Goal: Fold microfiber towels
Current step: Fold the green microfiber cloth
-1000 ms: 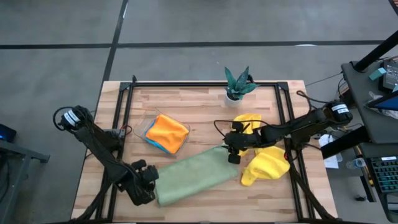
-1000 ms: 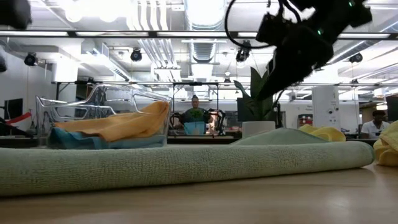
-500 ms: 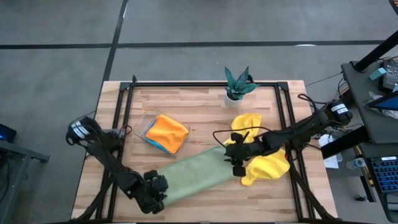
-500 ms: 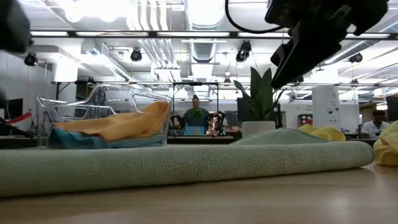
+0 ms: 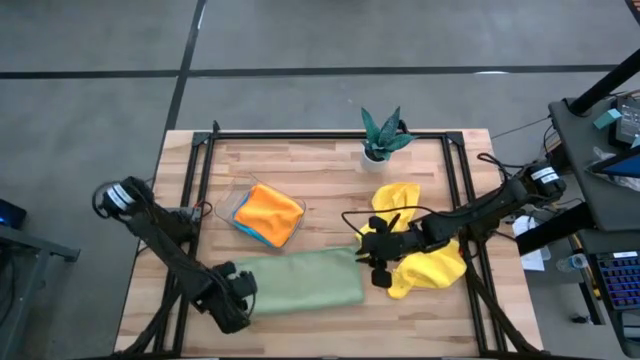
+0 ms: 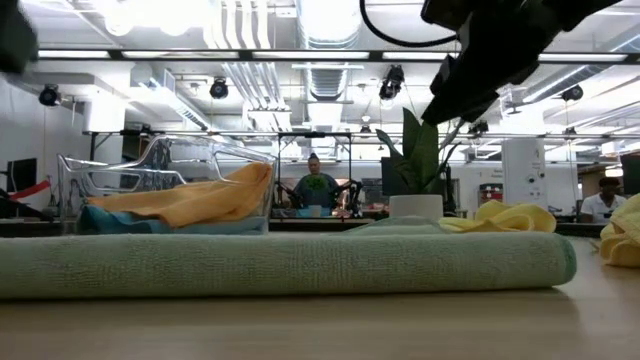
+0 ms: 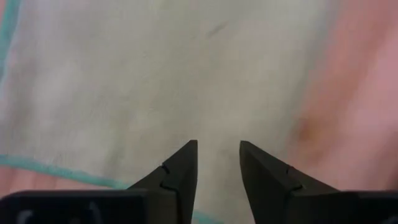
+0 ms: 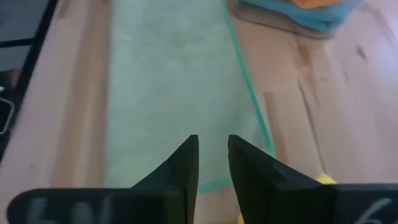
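Lying folded as a long strip near the front edge of the wooden table (image 5: pixel 300 170): the pale green towel (image 5: pixel 305 282), long axis running side to side, one short end by the left gripper (image 5: pixel 237 297), the other ending just short of the right gripper (image 5: pixel 377 268); showing in the low view as a flat, level band across the foreground.

Sitting behind that strip, toward the left: the clear plastic tray (image 5: pixel 236 204), holding the folded orange towel (image 5: pixel 271 212) on top of the bright blue towel (image 5: pixel 252 232), only a blue edge peeking out underneath; lying loose on the right half, two crumpled yellow towels (image 5: pixel 425 262), one partly under the right arm; standing at the far edge, the small plant in a white pot (image 5: pixel 381 136).

Left gripper fingers (image 7: pixel 180 171) hovering low over the green cloth, slightly spread, pinching nothing visible; right gripper fingers (image 8: pixel 184 165) held narrowly apart above the strip's other end, empty.

Compared with a second ago: green towel now lying straight and shorter rather than slanting up toward the right; right gripper now off the cloth, narrowing.
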{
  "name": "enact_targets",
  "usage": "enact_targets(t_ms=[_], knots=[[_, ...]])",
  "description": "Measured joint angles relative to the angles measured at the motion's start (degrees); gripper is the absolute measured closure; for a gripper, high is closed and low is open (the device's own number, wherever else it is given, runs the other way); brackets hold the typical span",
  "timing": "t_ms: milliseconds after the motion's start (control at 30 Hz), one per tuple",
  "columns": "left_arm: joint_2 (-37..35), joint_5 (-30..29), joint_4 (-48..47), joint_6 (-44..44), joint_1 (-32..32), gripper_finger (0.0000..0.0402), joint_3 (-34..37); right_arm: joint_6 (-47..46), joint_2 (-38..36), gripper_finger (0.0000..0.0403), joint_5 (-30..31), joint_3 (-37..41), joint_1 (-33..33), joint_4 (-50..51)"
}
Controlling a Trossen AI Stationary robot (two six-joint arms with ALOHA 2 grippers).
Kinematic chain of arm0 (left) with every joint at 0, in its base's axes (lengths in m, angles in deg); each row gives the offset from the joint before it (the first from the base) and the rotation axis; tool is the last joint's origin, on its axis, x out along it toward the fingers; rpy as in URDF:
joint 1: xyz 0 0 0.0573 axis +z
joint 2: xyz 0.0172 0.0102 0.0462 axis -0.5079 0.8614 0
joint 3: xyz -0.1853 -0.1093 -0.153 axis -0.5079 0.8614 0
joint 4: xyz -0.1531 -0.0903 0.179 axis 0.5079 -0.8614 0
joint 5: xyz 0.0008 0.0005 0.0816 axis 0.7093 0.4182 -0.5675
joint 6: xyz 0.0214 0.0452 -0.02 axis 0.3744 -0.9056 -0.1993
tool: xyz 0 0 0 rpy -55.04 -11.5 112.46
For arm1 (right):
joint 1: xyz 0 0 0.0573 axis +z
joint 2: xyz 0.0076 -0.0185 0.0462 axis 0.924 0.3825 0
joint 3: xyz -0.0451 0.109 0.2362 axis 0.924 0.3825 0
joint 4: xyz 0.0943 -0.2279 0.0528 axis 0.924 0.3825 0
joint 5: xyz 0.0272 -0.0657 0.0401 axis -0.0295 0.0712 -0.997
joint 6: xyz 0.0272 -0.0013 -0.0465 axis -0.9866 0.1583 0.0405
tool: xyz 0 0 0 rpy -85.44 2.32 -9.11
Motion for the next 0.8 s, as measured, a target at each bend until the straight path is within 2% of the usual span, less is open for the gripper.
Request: enact_targets(t_ms=[133,300,600,800], knots=[[-1.81,-4.59,3.6,-0.33,-0.03,0.0298,-0.17,0.23,1.41,0.0335,-0.07,-0.11,0.82,-3.36],[-0.48,-5.35,11.3,-1.65,-0.68,0.0298,-0.44,1.2,5.09,0.0345,-0.35,-0.07,1.93,-8.54],[4.69,-4.98,11.84,-1.68,-1.1,0.0298,-0.39,3.24,14.97,0.0358,-0.97,-0.76,3.33,-22.09],[6.27,-5.01,11.06,-1.68,-1.06,0.0298,-0.11,6.56,23.51,0.0364,-2.49,-8.2,3.44,-22.9]])
